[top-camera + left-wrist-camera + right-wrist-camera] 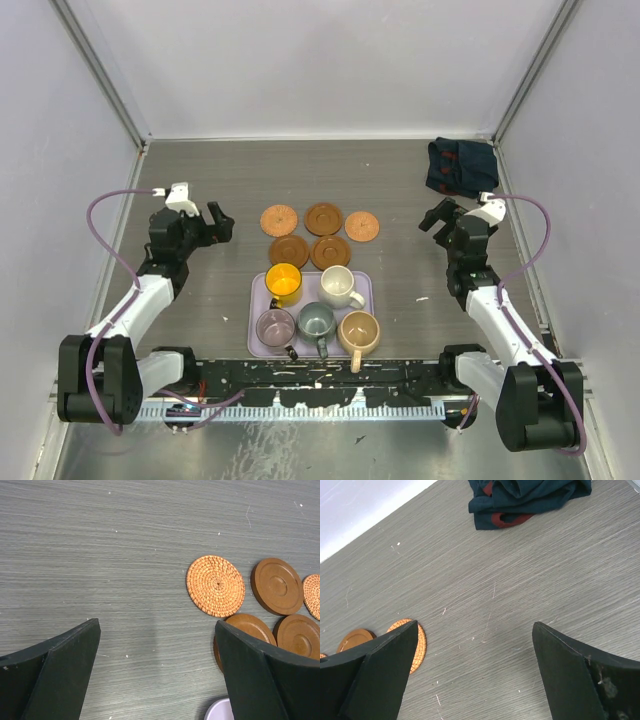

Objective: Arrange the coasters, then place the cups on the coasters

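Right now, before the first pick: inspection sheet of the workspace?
Surface: grey table, fine scratches.
Job's things: five coasters clustered behind the tray; five cups on the tray, none on a coaster.
Clutter: navy cloth, far right corner.
Grippers: left gripper and right gripper open, holding nothing.
Cables: purple cable looped off each wrist, clear of the things.
Surroundings: white walls, metal frame posts; nothing else seen.
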Motion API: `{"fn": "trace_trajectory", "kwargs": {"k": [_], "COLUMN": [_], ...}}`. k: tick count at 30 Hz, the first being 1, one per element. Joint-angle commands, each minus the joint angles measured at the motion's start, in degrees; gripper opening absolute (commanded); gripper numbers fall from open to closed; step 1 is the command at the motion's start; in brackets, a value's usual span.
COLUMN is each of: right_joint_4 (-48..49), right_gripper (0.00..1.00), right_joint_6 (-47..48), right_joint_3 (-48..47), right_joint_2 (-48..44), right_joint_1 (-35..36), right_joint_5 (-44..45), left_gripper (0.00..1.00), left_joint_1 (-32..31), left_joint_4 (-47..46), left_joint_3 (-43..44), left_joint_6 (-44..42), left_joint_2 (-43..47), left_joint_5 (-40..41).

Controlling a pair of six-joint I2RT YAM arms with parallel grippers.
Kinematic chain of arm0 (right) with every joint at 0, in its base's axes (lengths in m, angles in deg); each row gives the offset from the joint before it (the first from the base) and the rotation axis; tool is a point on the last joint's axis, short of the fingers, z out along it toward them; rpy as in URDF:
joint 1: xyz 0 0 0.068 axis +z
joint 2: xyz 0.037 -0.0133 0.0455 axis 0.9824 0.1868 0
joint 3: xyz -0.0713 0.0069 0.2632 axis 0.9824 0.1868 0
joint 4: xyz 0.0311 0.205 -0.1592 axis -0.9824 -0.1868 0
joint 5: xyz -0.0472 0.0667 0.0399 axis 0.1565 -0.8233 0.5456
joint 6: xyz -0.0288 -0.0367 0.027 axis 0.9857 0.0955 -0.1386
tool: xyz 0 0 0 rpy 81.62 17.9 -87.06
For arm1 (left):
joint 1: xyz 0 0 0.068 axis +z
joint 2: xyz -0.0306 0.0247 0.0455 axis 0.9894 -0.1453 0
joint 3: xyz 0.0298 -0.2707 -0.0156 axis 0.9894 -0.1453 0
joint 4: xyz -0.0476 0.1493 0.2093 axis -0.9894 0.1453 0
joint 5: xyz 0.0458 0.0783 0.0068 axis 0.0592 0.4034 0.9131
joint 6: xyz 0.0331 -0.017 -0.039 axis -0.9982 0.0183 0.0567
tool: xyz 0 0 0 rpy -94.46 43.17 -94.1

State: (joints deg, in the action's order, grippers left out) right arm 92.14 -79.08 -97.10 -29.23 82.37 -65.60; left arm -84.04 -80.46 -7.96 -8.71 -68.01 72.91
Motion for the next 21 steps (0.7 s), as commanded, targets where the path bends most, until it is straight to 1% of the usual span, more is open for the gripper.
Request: {"fn": "trace_trajectory", "kwargs": {"k": [1,9,11,12,15,16,19,21], "right_joint_4": [3.1,1.4,2.0,2.8,5.6,6.2,6.6,6.5], "right_gripper": [1.0,1.0,1.0,1.0,0.94,0.93,0.89,0.89], "right_joint_6": [0.0,0.0,2.0,3.2,7.1,8.3,10.7,11.6], "right_joint_3": [-1.0,-2.1,-1.7,-1.3,-0.2,0.1,-0.6,-1.7], "right_joint_2": [0.4,2.7,2.5,2.3,1.5,1.3,1.8,3.0], "right_joint_1": [-0.1,-0.1,-0.1,-0.1,-0.1,-0.1,-0.1,-0.1], "right_joint_5": [0.1,2.3,2.0,1.6,-1.5,-4.2,-8.3,-11.9], "left_gripper": [0.98,0.98,0.98,0.98,0.98,0.98,0.98,0.98], "left_joint_1": [-0.4,-0.8,-1.0,-1.1,-1.3,-1.3,-1.7,-2.1], "left_joint_4": [-0.6,-0.1,-0.2,-0.2,3.2,4.6,5.9,6.0], "left_joint_3": [2.2,2.2,2.3,2.5,4.5,5.3,6.9,7.4], "left_joint_6": [-0.8,-1.6,-1.3,-0.4,4.2,5.2,5.9,6.3], "left_joint_2": [1.5,1.8,1.9,1.8,2.0,2.2,2.3,1.8], "left_joint_5": [0.9,2.1,3.5,5.5,12.3,13.3,12.4,11.1]}}
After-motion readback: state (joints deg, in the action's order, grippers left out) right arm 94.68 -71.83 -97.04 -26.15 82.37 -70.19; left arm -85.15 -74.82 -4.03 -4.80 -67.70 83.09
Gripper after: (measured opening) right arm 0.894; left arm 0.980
